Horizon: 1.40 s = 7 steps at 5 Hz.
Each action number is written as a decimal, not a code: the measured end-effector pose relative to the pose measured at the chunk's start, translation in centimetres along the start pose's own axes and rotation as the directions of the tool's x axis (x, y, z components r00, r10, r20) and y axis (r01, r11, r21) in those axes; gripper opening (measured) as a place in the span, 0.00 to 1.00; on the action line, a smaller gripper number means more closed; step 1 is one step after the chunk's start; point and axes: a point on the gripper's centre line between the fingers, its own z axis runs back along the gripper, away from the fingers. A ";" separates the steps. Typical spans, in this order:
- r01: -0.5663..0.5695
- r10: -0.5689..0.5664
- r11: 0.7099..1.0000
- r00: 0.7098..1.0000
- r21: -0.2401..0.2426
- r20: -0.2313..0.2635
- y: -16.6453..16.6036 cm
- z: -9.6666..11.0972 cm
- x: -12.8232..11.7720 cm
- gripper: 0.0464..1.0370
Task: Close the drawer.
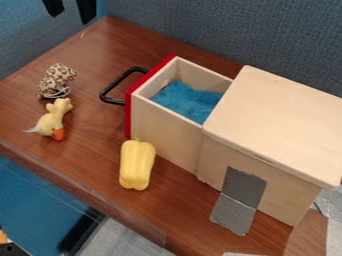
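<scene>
Drawer (163, 131) stands open at the left of your wooden box (287, 120), blue fluff (186, 101) inside, black handle (112, 90) outermost — your claw (71, 18) hangs at upper left, fingers (86, 10) apart; on the surface (93, 150), a yellow pepper (137, 165) lies beside the drawer.

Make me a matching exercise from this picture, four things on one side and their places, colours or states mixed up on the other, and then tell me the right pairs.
Things:
1. Drawer
2. Drawer handle
3. Strip of tape
4. Leopard-print toy

Descriptions:
A. Gray, running from the wooden box onto the tabletop
B. Beside the yellow toy duck
C. Pulled open, with blue fluffy material inside
D. Black, on the red front panel

Right pairs: 1-C, 2-D, 3-A, 4-B.
</scene>
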 end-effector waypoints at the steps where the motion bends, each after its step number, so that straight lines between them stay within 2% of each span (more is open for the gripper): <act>1: -0.005 0.005 1.000 0.999 -0.023 -0.039 -0.2 -1.6 -0.5 0.96; 2: 0.006 -0.009 0.998 0.999 -0.058 -0.050 -1.4 -2.6 -0.8 0.96; 3: 0.022 -0.025 0.997 0.999 -0.068 -0.049 -3.0 -2.9 -0.2 0.96; 4: 0.023 -0.031 0.996 0.995 -0.088 -0.091 -4.5 -5.0 -0.1 0.96; 5: 0.045 -0.056 0.996 0.988 -0.080 -0.143 -5.7 -7.2 -0.3 0.96; 7: 0.089 -0.094 0.995 0.972 -0.034 -0.213 -6.2 -9.4 -2.1 0.96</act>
